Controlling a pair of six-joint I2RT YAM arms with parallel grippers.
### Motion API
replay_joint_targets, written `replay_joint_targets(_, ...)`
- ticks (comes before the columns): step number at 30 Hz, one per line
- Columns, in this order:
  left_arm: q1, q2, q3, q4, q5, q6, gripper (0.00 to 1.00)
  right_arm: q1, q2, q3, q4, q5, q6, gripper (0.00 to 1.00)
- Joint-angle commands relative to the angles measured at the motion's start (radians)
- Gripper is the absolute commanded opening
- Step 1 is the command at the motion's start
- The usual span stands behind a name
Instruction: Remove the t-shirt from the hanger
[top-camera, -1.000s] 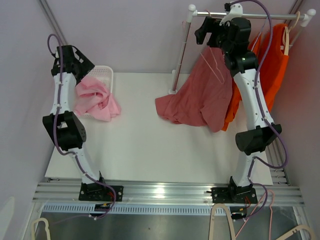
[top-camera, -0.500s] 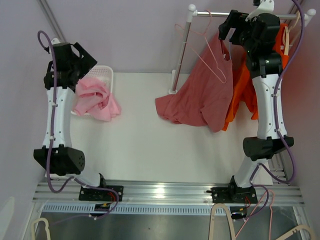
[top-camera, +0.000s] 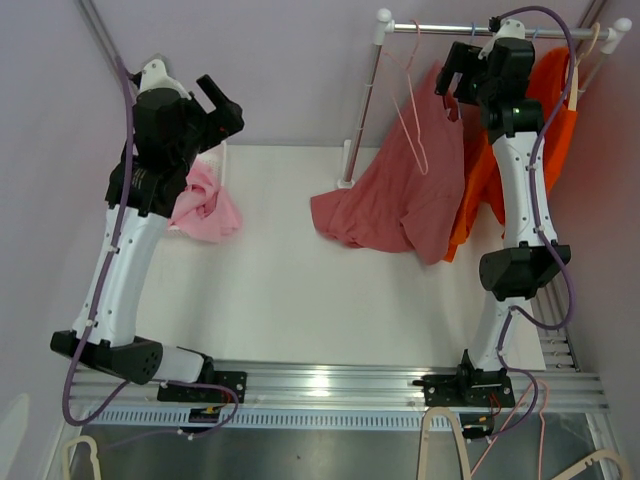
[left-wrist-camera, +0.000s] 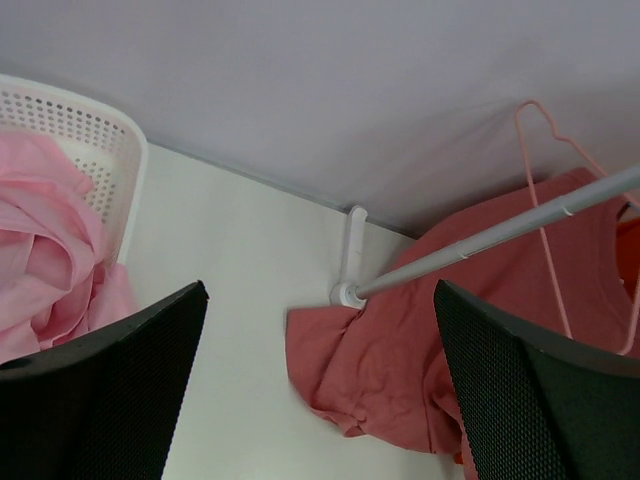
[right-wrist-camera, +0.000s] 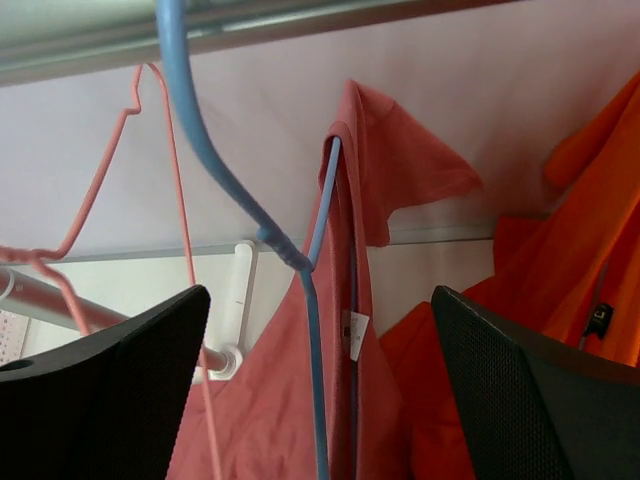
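A coral-red t-shirt (top-camera: 400, 190) hangs on a blue hanger (right-wrist-camera: 312, 300) from the steel rail (top-camera: 450, 30), and its lower part drapes onto the white table. In the right wrist view the shirt (right-wrist-camera: 370, 170) and its neck label lie straight ahead. My right gripper (top-camera: 452, 82) is open and empty, just below the rail, with the blue hanger and shirt collar between its spread fingers (right-wrist-camera: 100, 400). My left gripper (top-camera: 222, 100) is open and empty, raised high over the table's left, apart from the shirt (left-wrist-camera: 440, 340).
An empty pink hanger (top-camera: 410, 110) hangs left of the shirt. An orange garment (top-camera: 555, 130) hangs on the right. A white basket (left-wrist-camera: 90, 130) with pink cloth (top-camera: 205, 205) sits far left. The rack's post foot (left-wrist-camera: 348, 290) stands on the table.
My left arm has risen, and its gripper has swung right, away from the basket. My right gripper has shifted right and settled under the rail. The pink hanger has swung left.
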Motion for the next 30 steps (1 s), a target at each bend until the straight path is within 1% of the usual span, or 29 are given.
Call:
replay_joint_targets(1, -0.038, -0.055, 0.003, 0.061, -0.052, 0.054, 1.0, -0.016, 0.009, 0.059, 0.067, -0.035, 0.003, 0.96)
replay_joint_targets(2, -0.043, -0.055, 0.006, 0.062, -0.062, 0.057, 0.99, -0.016, 0.019, 0.067, 0.067, -0.037, 0.004, 0.95)
replay_joint_targets(4, -0.053, -0.061, 0.009, 0.068, -0.074, 0.068, 0.99, -0.018, 0.036, 0.08, 0.067, -0.043, 0.004, 0.83)
replay_joint_targets(5, -0.056, -0.062, 0.006, 0.074, -0.085, 0.077, 0.99, -0.016, 0.039, 0.087, 0.068, -0.048, 0.004, 0.75)
replay_joint_targets(6, -0.059, -0.062, 0.01, 0.076, -0.088, 0.08, 1.0, -0.016, 0.04, 0.087, 0.073, -0.049, 0.003, 0.49)
replay_joint_targets(9, -0.073, -0.064, -0.005, 0.09, -0.094, 0.094, 0.99, -0.021, 0.049, 0.087, 0.073, -0.052, 0.001, 0.23)
replay_joint_targets(11, -0.078, -0.061, -0.011, 0.094, -0.095, 0.095, 0.99, -0.021, 0.054, 0.087, 0.071, -0.054, 0.001, 0.19)
replay_joint_targets(16, -0.096, -0.062, -0.023, 0.094, -0.121, 0.106, 1.0, -0.027, 0.062, 0.084, 0.07, -0.065, -0.004, 0.19)
replay_joint_targets(17, -0.099, -0.064, -0.023, 0.098, -0.124, 0.112, 1.0, -0.027, 0.06, 0.084, 0.071, -0.066, -0.005, 0.17)
replay_joint_targets(19, -0.104, -0.068, -0.028, 0.104, -0.134, 0.117, 1.0, -0.027, 0.062, 0.082, 0.078, -0.066, -0.011, 0.08)
replay_joint_targets(20, -0.105, -0.068, -0.028, 0.104, -0.137, 0.12, 0.99, -0.026, 0.062, 0.082, 0.079, -0.066, -0.014, 0.0)
replay_joint_targets(23, -0.119, -0.073, -0.028, 0.105, -0.155, 0.134, 0.99, -0.026, 0.06, 0.082, 0.102, -0.048, -0.011, 0.0)
replay_joint_targets(27, -0.203, -0.07, -0.02, 0.127, -0.252, 0.218, 1.0, -0.009, 0.048, 0.081, 0.142, -0.02, -0.031, 0.0)
replay_joint_targets(28, -0.246, -0.064, -0.013, 0.13, -0.29, 0.255, 0.99, -0.004, 0.043, 0.08, 0.147, -0.011, -0.04, 0.0)
replay_joint_targets(30, -0.311, -0.061, -0.011, 0.148, -0.319, 0.29, 0.99, 0.01, 0.023, 0.081, 0.16, -0.008, -0.059, 0.0)
